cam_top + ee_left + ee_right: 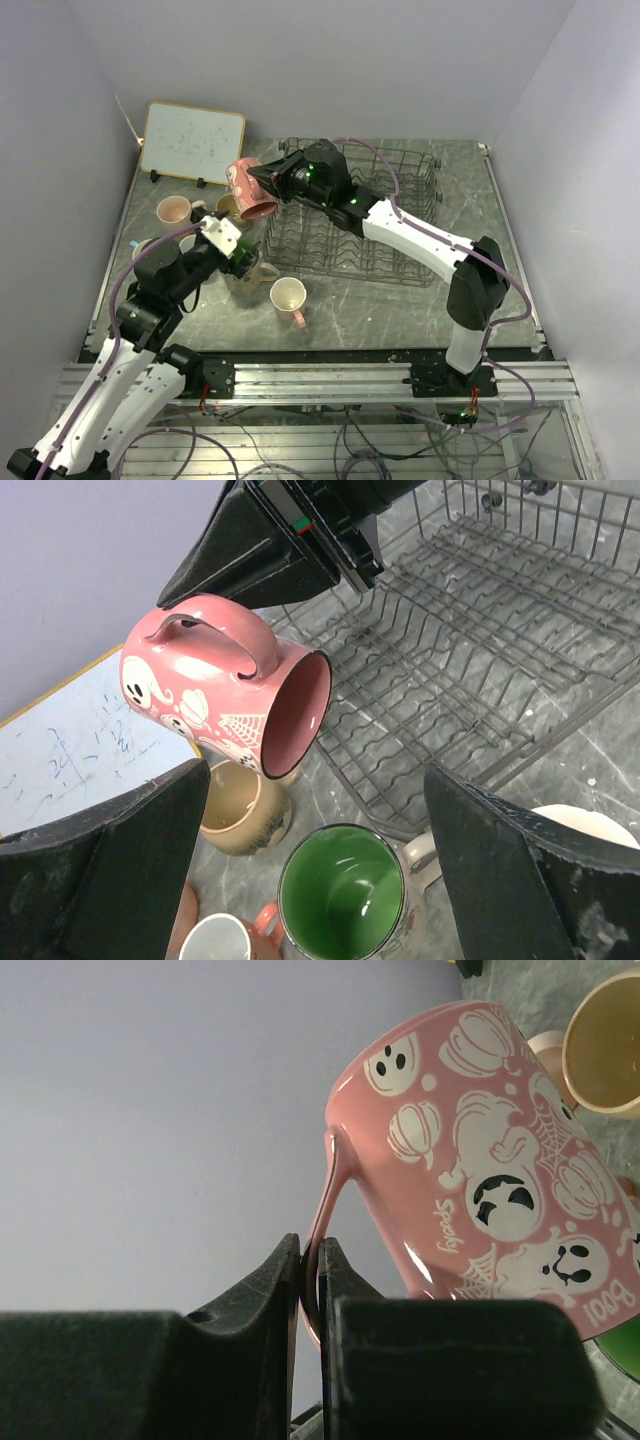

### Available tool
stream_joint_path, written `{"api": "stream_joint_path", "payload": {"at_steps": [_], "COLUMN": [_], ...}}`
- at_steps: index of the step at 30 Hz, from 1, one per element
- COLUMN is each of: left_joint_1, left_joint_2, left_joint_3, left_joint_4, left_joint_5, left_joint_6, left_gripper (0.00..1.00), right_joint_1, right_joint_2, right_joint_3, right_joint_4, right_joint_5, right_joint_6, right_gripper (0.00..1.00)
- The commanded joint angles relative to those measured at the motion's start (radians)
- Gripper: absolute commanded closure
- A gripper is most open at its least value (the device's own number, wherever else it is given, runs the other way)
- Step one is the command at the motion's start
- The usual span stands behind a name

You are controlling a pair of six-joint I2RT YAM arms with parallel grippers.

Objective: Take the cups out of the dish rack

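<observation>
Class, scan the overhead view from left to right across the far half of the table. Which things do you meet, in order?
Peach mug → pink ghost mug, held up by the right gripper → dish rack.

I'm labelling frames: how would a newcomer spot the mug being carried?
Find the wire dish rack. Off its far left corner the right gripper holds a mug by its handle, tipped sideways. Unlike the cups standing below, it is airborne, pink with white ghosts and pumpkins.

Pink mug (pixel 215 695) printed with white ghosts, pumpkins and webs; green-lined mug (pixel 340 895); tan mug (pixel 240 808); dark grey dish rack (pixel 470 670).
</observation>
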Motion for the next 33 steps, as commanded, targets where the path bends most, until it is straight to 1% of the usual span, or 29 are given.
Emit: {"api": "stream_joint_path", "payload": {"at_steps": [1, 6, 10, 13, 18, 22, 28, 29, 33], "left_joint_1": [-0.004, -0.004, -0.004, -0.004, -0.004, -0.004, -0.004, -0.004, -0.004], "left_joint_2": [-0.025, -0.022, -0.013, 0.016, 0.091, 0.131, 0.138, 0.133, 0.116], "left_joint_3": [-0.043, -0.073, -0.117, -0.129, -0.11, -0.076, -0.057, -0.058, -0.044], "left_joint_4": [0.154, 0.182, 0.267, 0.323, 0.447, 0.498, 0.52, 0.523, 0.506], "left_joint_5": [-0.012, 0.0, -0.084, -0.113, -0.212, -0.223, -0.246, -0.25, -0.233], "left_joint_6": [-0.043, -0.026, 0.008, 0.044, 0.079, 0.073, 0.08, 0.091, 0.111], "left_gripper": [0.01, 0.01, 0.01, 0.0, 0.0, 0.02, 0.13, 0.16, 0.39], "right_joint_1": [0.013, 0.026, 0.036, 0.047, 0.073, 0.093, 0.123, 0.127, 0.135], "right_joint_2": [-0.069, -0.108, -0.141, -0.164, -0.195, -0.219, -0.253, -0.261, -0.275], "right_joint_3": [0.025, -0.02, -0.035, -0.047, -0.058, -0.084, -0.136, -0.142, -0.157], "right_joint_4": [0.166, 0.201, 0.209, 0.224, 0.226, 0.234, 0.246, 0.244, 0.245], "right_joint_5": [0.045, 0.064, 0.073, 0.082, 0.088, 0.095, 0.096, 0.095, 0.077], "right_joint_6": [0.042, 0.054, 0.054, 0.055, 0.049, 0.048, 0.052, 0.052, 0.054], "right_gripper": [1.0, 1.0, 1.0, 1.0, 1.0, 1.0, 1.0, 1.0, 1.0]}}
